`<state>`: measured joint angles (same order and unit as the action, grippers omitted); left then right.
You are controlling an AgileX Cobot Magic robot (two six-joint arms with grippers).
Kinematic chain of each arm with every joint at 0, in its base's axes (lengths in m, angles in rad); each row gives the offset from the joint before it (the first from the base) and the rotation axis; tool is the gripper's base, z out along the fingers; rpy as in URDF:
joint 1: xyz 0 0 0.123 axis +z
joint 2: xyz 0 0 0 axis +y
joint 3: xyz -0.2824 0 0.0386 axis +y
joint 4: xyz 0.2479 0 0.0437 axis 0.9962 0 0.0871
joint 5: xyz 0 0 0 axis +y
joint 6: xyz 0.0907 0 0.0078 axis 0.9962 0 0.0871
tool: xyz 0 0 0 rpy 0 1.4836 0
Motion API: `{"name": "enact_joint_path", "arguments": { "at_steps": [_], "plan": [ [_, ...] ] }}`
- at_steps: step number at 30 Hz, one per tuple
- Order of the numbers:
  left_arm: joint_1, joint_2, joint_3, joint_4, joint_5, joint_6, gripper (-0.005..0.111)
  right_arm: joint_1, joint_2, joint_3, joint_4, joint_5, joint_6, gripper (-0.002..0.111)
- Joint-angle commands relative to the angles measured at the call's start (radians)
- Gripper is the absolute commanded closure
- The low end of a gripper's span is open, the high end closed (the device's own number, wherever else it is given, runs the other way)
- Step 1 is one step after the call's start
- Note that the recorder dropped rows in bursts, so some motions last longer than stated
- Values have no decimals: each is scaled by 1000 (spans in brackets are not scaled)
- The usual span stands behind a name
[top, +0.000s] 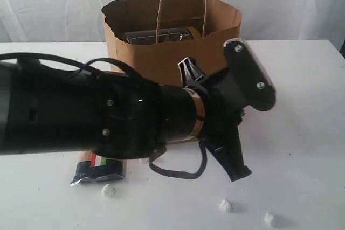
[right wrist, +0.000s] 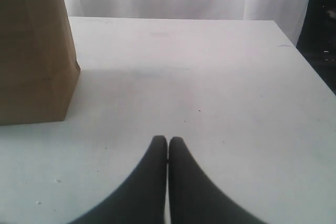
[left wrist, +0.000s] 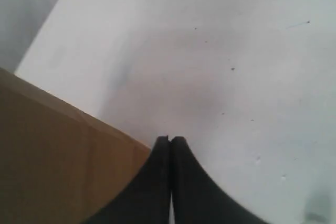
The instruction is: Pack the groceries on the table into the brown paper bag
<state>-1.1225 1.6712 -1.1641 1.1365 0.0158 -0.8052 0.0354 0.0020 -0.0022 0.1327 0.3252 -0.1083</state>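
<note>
Only grocery I can see out on the table is the spaghetti packet. It's near-left in the exterior view, mostly tucked under the left arm. Just one end with the flag stripes pokes out, so its long axis looks like it runs back under the arm, but I can't swear to it. A few white lumps sit close by.

Mid-frame, the brown paper bag stands upright and open, with a dark shiny thing inside.

The left gripper is pinched closed on nothing, nose aimed at bare tabletop past the bag's bottom corner — so away from the packet. The right gripper is closed and empty too, with the bag off to one side and no packet in its view.

My guess is the left arm's nearer, but it'd have to swing back toward the packet and open up first.
</note>
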Motion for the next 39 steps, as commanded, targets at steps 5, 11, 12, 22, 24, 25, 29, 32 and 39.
{"name": "enact_joint_path", "arguments": {
  "at_steps": [5,11,12,22,24,25,29,32,39],
  "plan": [
    [-158,147,-202,-175,621,496,107,4,-2,2,1,-8,-7,108],
    [-156,172,-272,-741,583,825,107,4,-2,2,1,-8,-7,108],
    [-156,172,-276,-780,578,849,107,4,-2,2,1,-8,-7,108],
    [64,295,-372,-1835,586,1718,107,4,-2,2,1,-8,-7,108],
    [62,311,-372,-1991,586,1916,107,4,-2,2,1,-8,-7,108],
    [51,319,-372,-2016,581,2005,107,4,-2,2,1,-8,-7,108],
    [35,378,-362,-2015,582,2175,87,4,-2,2,1,-8,-7,108],
    [33,411,-349,-1985,579,2198,67,4,-2,2,1,-8,-7,108],
    [33,449,-349,-1964,459,2196,55,4,-2,2,1,-8,-7,108]
  ]
}}
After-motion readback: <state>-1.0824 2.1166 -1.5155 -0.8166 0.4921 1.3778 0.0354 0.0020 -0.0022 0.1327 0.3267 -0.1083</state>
